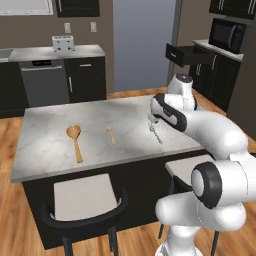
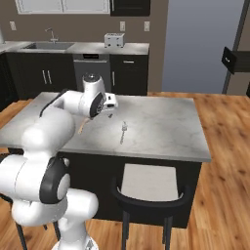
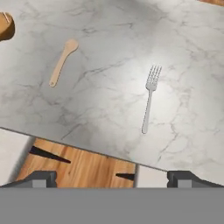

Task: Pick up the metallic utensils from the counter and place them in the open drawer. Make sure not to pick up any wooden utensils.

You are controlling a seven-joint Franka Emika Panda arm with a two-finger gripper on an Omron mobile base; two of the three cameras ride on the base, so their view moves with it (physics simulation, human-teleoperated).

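A grey-white marble table [image 1: 50,145] on a black island base fills the dark-cabinet kitchen. In the left base view, a large tan wooden spoon [image 1: 75,140] and a small slim wooden spoon [image 1: 110,134] lie left of a thin silver fork [image 1: 155,132]; the black open drawer [image 1: 184,54] juts out beyond the table. The right base view shows the fork mid-table. In the hand view, the claw [image 3: 112,178] hangs fully spread and empty, short of the fork.

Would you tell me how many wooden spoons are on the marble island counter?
2: the large wooden spoon lies toward the counter's left, the small wooden spoon to its right.
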